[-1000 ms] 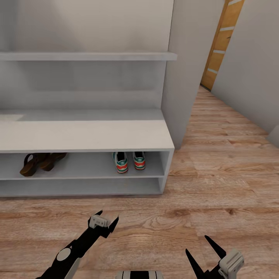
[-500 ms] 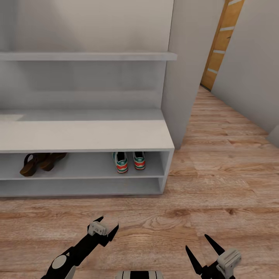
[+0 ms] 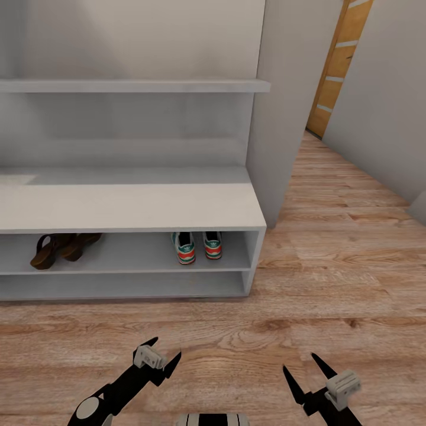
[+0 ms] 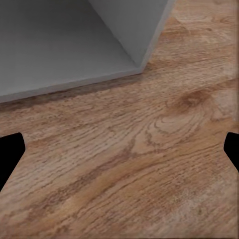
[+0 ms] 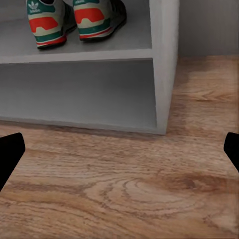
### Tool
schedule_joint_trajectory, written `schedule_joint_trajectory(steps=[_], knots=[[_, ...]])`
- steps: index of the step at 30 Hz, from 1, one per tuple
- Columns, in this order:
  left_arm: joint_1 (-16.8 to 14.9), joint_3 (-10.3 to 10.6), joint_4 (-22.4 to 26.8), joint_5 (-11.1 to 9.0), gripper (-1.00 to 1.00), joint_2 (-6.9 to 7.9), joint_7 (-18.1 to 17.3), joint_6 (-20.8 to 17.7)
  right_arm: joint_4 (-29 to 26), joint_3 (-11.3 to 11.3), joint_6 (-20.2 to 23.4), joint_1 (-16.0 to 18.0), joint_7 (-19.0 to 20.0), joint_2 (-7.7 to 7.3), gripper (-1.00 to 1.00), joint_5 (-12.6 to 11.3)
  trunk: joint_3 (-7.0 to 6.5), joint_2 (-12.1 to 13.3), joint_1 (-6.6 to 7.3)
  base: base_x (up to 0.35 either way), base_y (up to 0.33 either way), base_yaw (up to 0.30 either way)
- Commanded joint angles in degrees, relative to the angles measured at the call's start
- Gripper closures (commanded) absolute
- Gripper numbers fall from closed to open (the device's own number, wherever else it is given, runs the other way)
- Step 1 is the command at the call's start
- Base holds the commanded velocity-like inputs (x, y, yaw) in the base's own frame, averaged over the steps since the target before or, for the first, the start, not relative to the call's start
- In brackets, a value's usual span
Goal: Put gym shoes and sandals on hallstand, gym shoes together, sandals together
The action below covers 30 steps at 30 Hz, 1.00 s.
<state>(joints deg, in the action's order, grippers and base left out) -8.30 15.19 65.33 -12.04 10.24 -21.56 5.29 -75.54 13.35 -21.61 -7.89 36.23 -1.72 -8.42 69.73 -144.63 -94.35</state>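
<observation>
The two gym shoes stand side by side, heels outward, on the upper tier of the hallstand near its right end; the right wrist view shows the same gym shoes on that tier. The two sandals lie together on the same tier toward the left. My left gripper hangs open and holds nothing above the corridor floor in front of the rack. My right gripper is open too, low over the floor to the right. Both sets of fingers are spread wide.
The rack's lower tier holds nothing. A grey wall panel rises right of the rack. Bare plank floor runs back along the corridor to a wooden door. The rack's high shelf is bare.
My left arm has drawn back a little toward me, lower in the head view; my right gripper has moved slightly up and inward there. The shoes and sandals have not moved.
</observation>
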Motion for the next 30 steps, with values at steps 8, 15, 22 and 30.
schedule_joint_trajectory(steps=[8, 15, 22, 30], knots=[[0.12, -0.32, -0.05, 0.05, -1.0, 0.03, -0.9, 0.05, 2.12, 0.01, 0.0, 1.65, -0.42, -0.15, -1.0, 0.15, 0.0, 0.0, 0.0, 0.0, 0.0, 0.0], [0.17, -0.48, -0.09, -0.13, -1.0, 0.02, -1.11, 0.06, 2.81, 0.01, -0.01, 2.12, -0.55, -0.14, -1.0, 0.21, 0.0, 0.0, 0.0, 0.0, 0.0, 0.0], [0.19, -0.78, -0.1, -0.24, -1.0, 0.02, -1.04, 0.02, 3.09, 0.01, -0.01, 2.3, -0.6, -0.14, -1.0, 0.23, 0.0, 0.0, 0.0, 0.0, 0.0, 0.0], [0.2, -3.36, -0.12, -0.26, -1.0, -0.09, -0.67, -0.18, 3.23, 0.01, -0.06, 2.4, -0.62, -0.18, -1.0, 0.24, 0.0, 0.0, 0.0, 0.0, 0.0, 0.0]])
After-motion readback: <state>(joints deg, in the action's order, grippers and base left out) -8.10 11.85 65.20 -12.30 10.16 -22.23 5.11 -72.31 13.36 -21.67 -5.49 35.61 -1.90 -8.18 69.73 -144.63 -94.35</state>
